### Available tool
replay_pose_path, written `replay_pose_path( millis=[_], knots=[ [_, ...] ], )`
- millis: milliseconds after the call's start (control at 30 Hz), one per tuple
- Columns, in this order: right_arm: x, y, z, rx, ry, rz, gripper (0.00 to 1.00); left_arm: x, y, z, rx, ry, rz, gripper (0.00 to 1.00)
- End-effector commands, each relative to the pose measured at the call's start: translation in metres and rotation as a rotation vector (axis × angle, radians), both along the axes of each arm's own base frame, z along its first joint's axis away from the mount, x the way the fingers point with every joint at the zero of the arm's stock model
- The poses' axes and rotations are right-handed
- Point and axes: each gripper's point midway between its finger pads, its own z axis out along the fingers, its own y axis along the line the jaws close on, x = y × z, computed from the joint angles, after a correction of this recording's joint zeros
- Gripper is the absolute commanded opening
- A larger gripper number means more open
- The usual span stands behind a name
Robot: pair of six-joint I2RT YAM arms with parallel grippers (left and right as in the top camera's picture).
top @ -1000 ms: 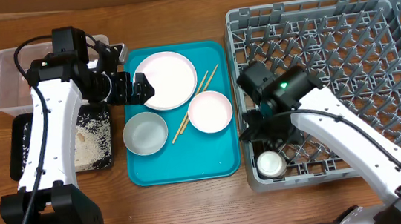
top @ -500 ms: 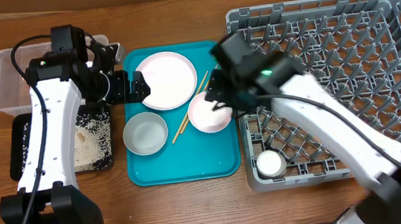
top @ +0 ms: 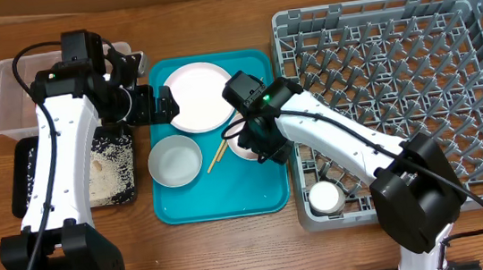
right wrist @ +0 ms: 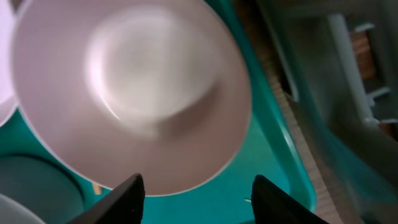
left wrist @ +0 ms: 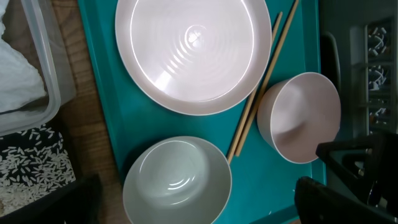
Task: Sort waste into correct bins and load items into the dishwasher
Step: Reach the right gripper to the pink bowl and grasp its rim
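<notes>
Where teal tray and dish rack rest, wood-grain table shows.

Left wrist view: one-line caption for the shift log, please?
Plate, chopsticks, pinkish bowl and greyish bowl lie on the teal tray, not yet racked.

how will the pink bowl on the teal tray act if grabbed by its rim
The pink bowl looks rigid, so it probably won't flex. Its glossy wall may slip when pinched, and a one-sided rim hold could tilt it. Pushed, it would likely slide on the teal tray and nudge the chopsticks beside it.
</notes>
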Motion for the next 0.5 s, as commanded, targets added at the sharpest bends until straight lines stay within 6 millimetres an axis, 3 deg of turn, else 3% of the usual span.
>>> replay_pose_path(
  millis=[0,167,333,467],
  knots=[
    [0.001,-0.006,0.001,-0.022,-0.013,-0.055,0.56,0.008,0.002,0.01,0.003,-0.033,0.021,1.0],
    [0.004,-0.007,-0.018,-0.018,-0.037,-0.057,0.5,0.007,0.001,0.01,0.003,-0.033,0.02,1.0],
    [0.003,-0.007,-0.025,-0.014,-0.036,-0.057,0.39,0.008,0.001,0.01,0.003,-0.037,0.02,1.0],
    [0.004,-0.006,-0.028,-0.01,-0.041,-0.054,0.23,0.013,0.002,0.012,0.004,-0.059,0.02,1.0]
  ],
)
